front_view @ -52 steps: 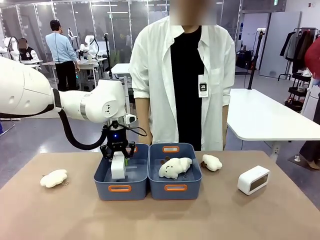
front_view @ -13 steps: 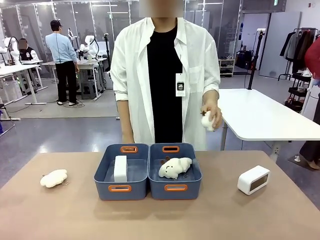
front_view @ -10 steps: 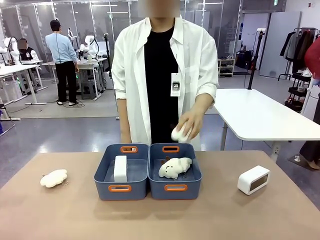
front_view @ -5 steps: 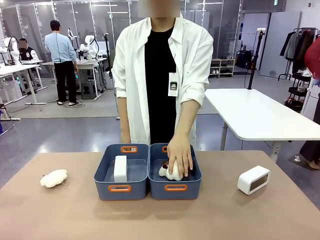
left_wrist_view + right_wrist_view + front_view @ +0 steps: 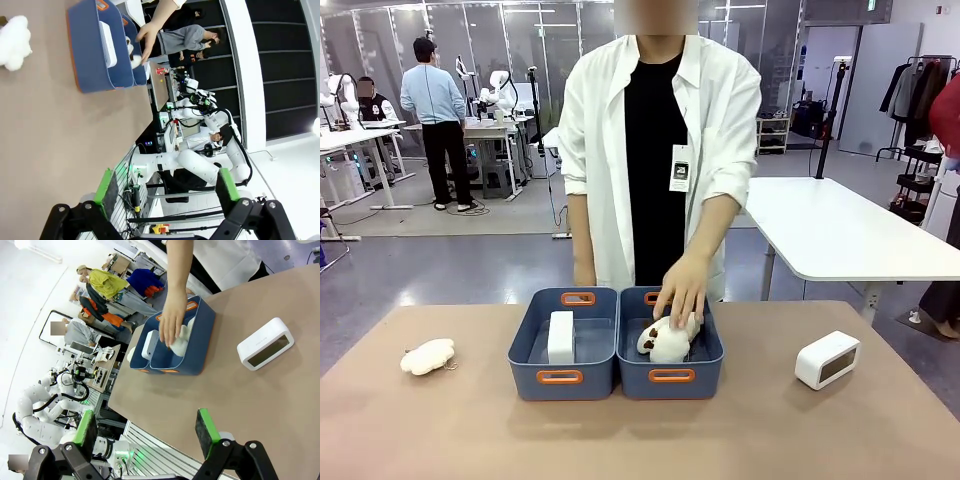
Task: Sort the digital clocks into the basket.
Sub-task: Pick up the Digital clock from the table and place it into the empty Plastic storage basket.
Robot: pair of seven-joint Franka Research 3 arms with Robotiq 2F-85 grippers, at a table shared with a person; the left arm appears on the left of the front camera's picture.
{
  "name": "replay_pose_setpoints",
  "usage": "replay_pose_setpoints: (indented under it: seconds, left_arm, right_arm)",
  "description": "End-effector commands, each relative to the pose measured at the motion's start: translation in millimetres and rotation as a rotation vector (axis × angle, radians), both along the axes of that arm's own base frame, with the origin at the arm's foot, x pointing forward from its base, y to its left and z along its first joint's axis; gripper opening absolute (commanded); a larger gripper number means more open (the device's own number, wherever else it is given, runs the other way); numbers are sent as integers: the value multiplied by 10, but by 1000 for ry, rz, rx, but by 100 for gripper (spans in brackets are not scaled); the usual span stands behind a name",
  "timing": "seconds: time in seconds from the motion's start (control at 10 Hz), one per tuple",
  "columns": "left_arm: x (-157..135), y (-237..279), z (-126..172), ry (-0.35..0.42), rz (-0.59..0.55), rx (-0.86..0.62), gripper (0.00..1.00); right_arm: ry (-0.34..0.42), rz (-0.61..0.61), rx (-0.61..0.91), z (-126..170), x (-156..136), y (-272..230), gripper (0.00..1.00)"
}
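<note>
Plush toy [image 5: 427,356] lying on tan table [image 5: 770,430].

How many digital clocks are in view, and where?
2. One digital clock stands inside the left blue basket; the second clock sits on the table, right of both baskets. The person's hand hides part of the right basket.

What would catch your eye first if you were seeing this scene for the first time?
The person's hand is in the right blue bin, on white plush toys. One digital clock stands upright in the left blue bin; the other digital clock sits out on the table, far right.
</note>
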State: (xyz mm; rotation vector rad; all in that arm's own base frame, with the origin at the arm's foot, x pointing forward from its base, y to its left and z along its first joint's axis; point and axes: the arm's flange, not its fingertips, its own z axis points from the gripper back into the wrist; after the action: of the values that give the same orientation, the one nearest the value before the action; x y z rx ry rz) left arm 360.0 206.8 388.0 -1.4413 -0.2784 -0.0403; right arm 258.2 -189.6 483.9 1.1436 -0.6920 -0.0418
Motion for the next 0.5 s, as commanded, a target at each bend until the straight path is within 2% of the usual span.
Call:
replay_pose_setpoints:
  seconds: [0.0,0.1,0.2,0.4]
  left_arm:
    - [-31,-3,36,-4,-9,10,100]
    - [-31,-3,36,-4,-9,10,100]
    - [-31,-3,36,-4,-9,10,100]
    - [-31,-3,36,-4,-9,10,100]
  right_arm:
    - [0,0,0,0,0,0,100]
    - [88,-25,-33,249,83,188,100]
    - [211,-67,-58,543,309,474,100]
    - [376,-233,-109,716,774,843,100]
